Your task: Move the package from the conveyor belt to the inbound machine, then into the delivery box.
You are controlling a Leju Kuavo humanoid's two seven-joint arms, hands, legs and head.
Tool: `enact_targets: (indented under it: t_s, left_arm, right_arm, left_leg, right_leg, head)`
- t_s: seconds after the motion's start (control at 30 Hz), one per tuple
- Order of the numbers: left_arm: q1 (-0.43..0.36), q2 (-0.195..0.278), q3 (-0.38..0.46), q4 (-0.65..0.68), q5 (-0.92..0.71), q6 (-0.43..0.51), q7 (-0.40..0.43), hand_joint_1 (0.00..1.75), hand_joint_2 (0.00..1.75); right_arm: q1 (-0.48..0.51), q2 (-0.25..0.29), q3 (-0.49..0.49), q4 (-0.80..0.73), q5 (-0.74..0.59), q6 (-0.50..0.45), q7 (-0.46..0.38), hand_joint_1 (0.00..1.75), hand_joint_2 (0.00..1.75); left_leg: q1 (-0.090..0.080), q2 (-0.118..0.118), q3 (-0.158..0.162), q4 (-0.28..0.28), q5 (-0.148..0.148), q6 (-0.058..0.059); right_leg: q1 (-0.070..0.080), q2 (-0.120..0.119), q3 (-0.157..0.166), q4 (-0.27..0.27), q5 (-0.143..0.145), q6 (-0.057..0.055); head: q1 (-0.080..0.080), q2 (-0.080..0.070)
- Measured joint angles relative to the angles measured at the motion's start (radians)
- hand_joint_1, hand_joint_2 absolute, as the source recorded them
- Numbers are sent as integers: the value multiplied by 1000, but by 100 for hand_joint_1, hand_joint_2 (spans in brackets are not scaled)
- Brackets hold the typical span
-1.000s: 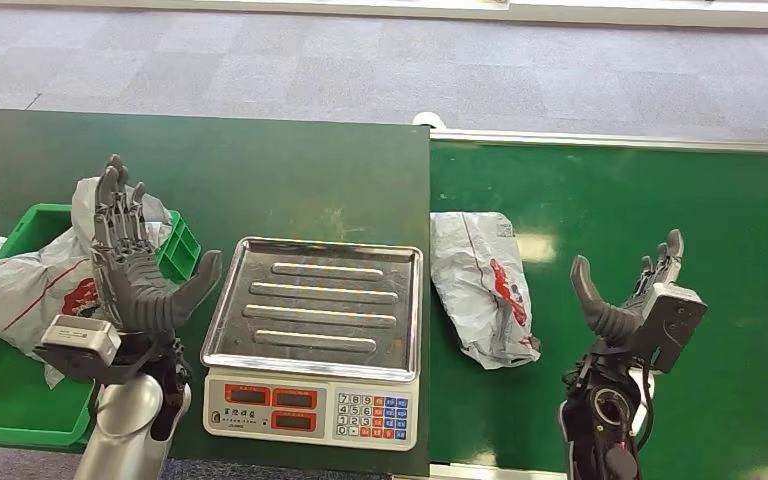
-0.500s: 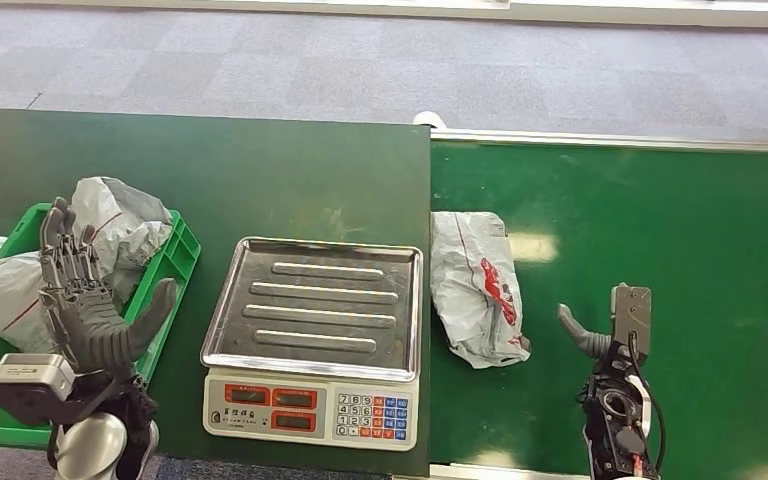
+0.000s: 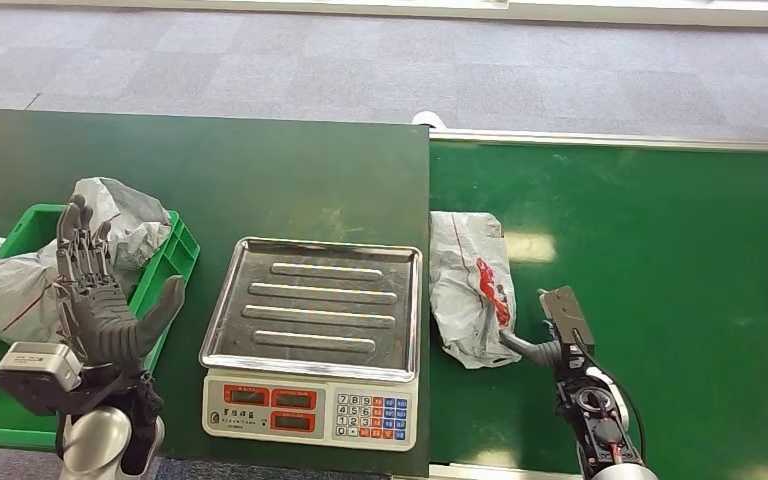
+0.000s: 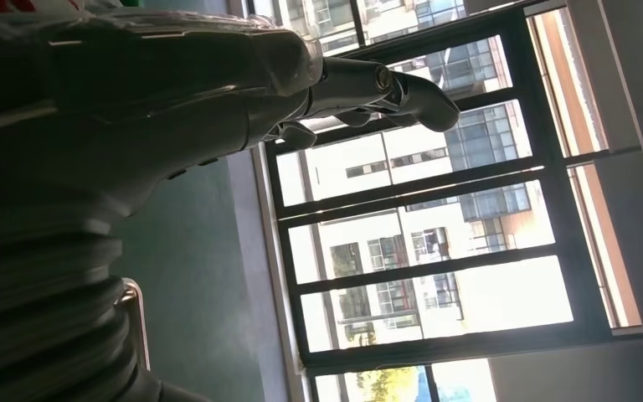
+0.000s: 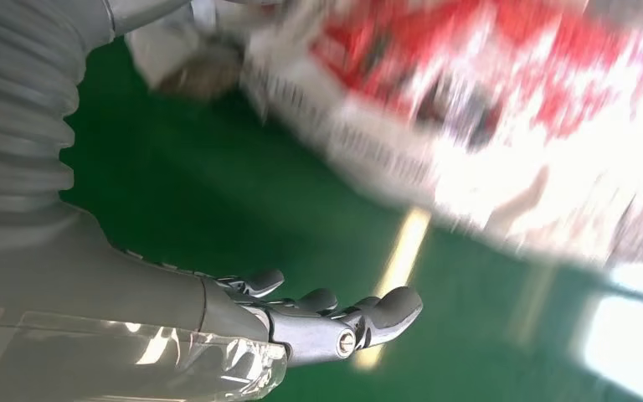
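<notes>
- The package (image 3: 473, 287) is lying on the green belt (image 3: 660, 250), just right of the scale (image 3: 315, 335), not yet lifted.
- The right hand (image 3: 545, 338) is sitting at the package's near right edge; its fingers (image 5: 326, 314) are spread with nothing between them, and contact I cannot tell.
- The left hand (image 3: 100, 300) is hanging palm-up over the green box (image 3: 175, 255) at the left, fingers apart and empty; bags (image 3: 20, 285) are lying in that box.
- Judged step: the first pickup from the belt.
- The next move is calling for the right fingers to wrap the soft bag, then carry it left onto the scale's tray.
</notes>
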Motion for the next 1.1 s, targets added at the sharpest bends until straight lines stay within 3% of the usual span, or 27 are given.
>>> enact_targets:
  t_s: [0.17,0.57,0.7,0.77,1.1]
  left_arm:
    - [-11,-1,-1,6,0,-6,5,0,175]
    - [-20,-10,-1,6,0,-18,16,0,175]
    - [-20,-12,-1,6,0,-18,16,0,175]
    - [-19,-12,-1,5,0,-15,16,0,175]
    - [9,-13,8,-21,-3,7,19,0,175]
  right_arm:
    - [-19,23,45,48,-21,138,-109,0,175]
    - [-44,50,56,99,-125,312,-162,3,175]
    - [-47,54,55,106,-136,314,-158,167,175]
    - [-50,55,54,112,-150,307,-144,175,175]
    - [-76,70,31,138,-213,141,-45,175,175]
  left_leg:
    - [0,0,0,0,0,0]
    - [0,1,0,0,0,0]
    - [0,1,0,0,0,0]
    - [0,1,0,0,0,0]
    - [0,0,0,0,0,0]
  right_leg:
    - [0,0,0,0,0,0]
    - [0,1,0,0,0,0]
    - [0,1,0,0,0,0]
    - [0,1,0,0,0,0]
    - [0,1,0,0,0,0]
  head:
    - [0,0]
    - [0,0]
    - [0,0]
    - [0,0]
    - [0,0]
